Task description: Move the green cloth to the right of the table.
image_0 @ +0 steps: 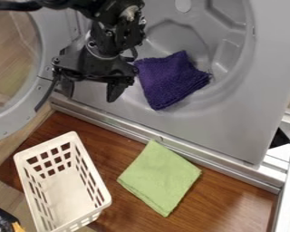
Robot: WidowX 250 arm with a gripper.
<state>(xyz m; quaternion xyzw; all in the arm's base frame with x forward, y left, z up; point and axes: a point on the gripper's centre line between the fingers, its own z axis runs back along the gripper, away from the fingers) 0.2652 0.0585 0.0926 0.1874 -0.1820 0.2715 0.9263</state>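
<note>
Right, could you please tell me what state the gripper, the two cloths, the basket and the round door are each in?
Gripper: open, fingers apart, nothing between them.
Green cloth: folded, lying flat on the wooden table.
Purple cloth: folded, slightly rumpled, lying in the grey drum.
White basket: upright, open at the top.
Round door: swung open.

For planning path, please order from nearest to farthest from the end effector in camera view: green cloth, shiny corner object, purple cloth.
1. Purple cloth, on grey surface
2. Green cloth, on brown wood
3. Shiny object, lower-left corner
</note>
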